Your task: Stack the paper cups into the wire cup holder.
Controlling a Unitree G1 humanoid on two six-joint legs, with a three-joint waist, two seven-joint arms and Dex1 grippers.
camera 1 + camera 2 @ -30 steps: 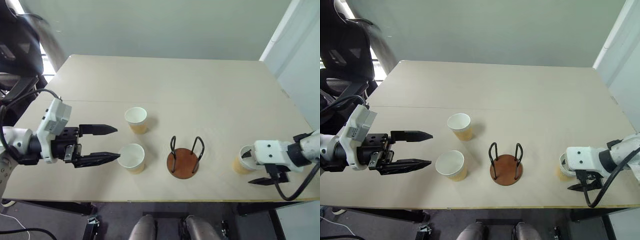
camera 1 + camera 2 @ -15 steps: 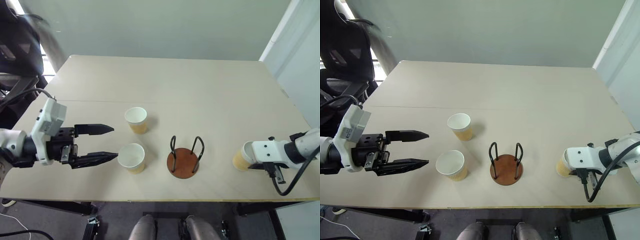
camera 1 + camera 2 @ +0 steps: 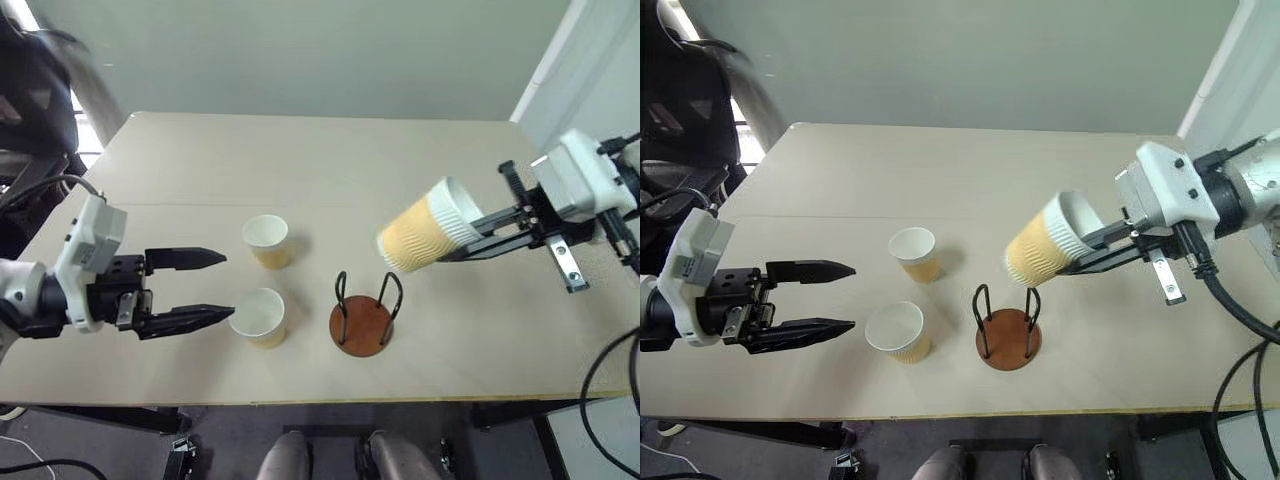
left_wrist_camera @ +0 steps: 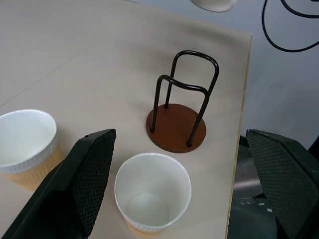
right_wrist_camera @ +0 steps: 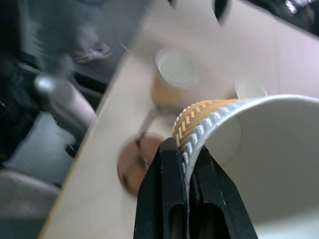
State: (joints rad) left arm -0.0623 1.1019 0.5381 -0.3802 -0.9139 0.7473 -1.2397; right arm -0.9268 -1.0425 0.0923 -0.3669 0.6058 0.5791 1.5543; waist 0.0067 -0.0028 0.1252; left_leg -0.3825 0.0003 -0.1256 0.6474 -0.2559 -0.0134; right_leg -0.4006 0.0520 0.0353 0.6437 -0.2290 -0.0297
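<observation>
Fingers of the right gripper are pinched together on the wall of one paper cup, one finger inside the rim and one outside. Fingers of the left gripper are spread wide and hold nothing.

Table: a light beige top carrying all loose items.

Right gripper: raised above the table on the right side, pointing left. The held cup is carried clear of the surface, tilted with its base toward the lower left, above and just right of the wire cup holder.

Left gripper: level above the left front part of the table, tips aimed at the near cup, which sits just beyond them.

Wire cup holder: stands upright and empty near the front edge, with a reddish-brown disc base and two black wire loops.

Far cup: stands upright behind the near cup, apart from it. Both are left of the holder.
</observation>
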